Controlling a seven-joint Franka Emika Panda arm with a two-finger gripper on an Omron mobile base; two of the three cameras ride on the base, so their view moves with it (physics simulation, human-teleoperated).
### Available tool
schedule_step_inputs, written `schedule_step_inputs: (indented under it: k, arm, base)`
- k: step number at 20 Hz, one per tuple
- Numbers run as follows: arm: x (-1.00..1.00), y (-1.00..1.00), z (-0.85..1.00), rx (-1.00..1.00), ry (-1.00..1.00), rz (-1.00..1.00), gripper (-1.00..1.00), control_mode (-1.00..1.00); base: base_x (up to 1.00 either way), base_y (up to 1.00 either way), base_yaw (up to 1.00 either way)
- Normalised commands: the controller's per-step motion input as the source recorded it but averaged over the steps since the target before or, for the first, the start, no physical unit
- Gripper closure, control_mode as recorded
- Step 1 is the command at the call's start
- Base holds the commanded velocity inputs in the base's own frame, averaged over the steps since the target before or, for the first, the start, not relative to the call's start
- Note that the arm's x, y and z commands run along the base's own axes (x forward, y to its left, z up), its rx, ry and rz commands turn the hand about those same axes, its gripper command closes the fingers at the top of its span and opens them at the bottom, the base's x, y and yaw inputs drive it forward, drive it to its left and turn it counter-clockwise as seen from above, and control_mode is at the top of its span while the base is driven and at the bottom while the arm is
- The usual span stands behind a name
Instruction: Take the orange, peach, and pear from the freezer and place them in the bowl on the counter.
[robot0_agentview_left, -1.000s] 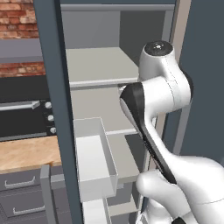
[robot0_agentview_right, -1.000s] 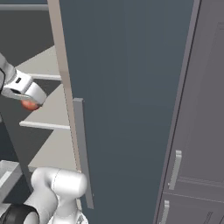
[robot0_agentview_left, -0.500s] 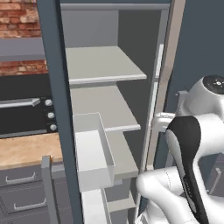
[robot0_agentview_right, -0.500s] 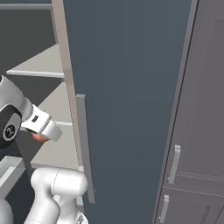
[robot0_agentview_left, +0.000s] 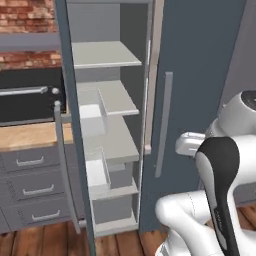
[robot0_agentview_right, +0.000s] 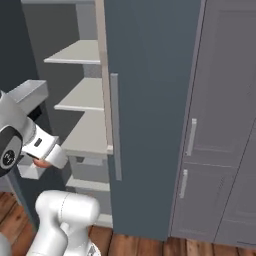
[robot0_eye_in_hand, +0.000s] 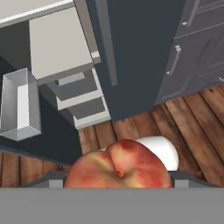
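Peach: clamped in my pincer, outside freezer. Freezer shelves bare. Left: carry to bowl on counter.

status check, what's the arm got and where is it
End effector shut on peach, outside the freezer. Freezer door open, shelves look bare. Path clear.

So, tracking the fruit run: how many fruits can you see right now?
1: a peach held in the tool, out in front of the open freezer. Others may be hidden.
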Motion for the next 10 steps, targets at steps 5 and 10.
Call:
schedule_step_inputs:
  k: [5,10]
  arm:
    - [0.00,0.00,0.00,0.00,0.00,0.00,1.00,1.00]
    - [0.00,0.00,0.00,0.00,0.00,0.00,1.00,1.00]
  base:
    - [-0.95,0.62,0.00]
    - [-0.33,1.00,0.00]
